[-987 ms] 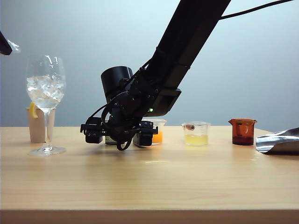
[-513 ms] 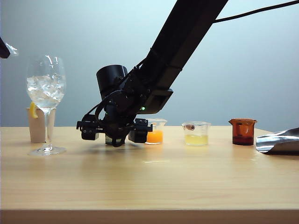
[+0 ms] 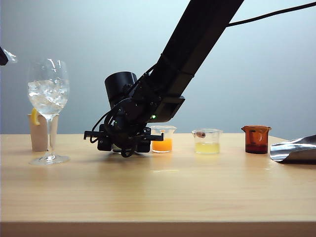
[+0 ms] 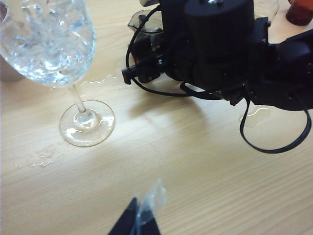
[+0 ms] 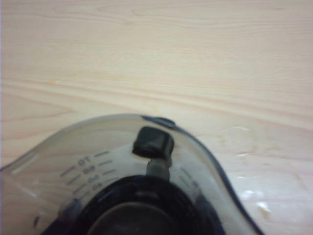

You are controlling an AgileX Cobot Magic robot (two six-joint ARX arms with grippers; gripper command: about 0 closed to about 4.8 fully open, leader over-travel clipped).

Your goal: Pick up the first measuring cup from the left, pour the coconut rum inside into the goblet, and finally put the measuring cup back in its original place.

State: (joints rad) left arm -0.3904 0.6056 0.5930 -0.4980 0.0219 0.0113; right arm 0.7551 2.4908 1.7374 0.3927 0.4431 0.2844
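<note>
The first measuring cup point(image 4: 145, 21), smoky grey with printed marks and a small side handle, stands on the table. It fills the near part of the right wrist view point(image 5: 98, 147). My right gripper point(image 3: 123, 142) has reached across to the centre-left and its fingers are drawn in on the cup's sides, hiding most of it in the exterior view. The coconut rum cannot be made out inside. The goblet point(image 3: 48, 94), with ice in its bowl point(image 4: 49, 44), stands to the left of the cup. My left gripper point(image 4: 142, 216) hangs shut above the table at the far left point(image 3: 4, 55), with a clear scrap at its tips.
To the right of the gripper stand a clear cup with orange liquid point(image 3: 162, 140), one with pale yellow liquid point(image 3: 207, 141) and an amber-red cup point(image 3: 256, 139). A silver foil pouch point(image 3: 295, 149) lies far right. A tan cup point(image 3: 38, 132) with a lemon slice stands behind the goblet.
The right gripper's fingers have drawn in from wide apart to close around the measuring cup. The hand shifted slightly. The left gripper and the goblet have stayed put.
</note>
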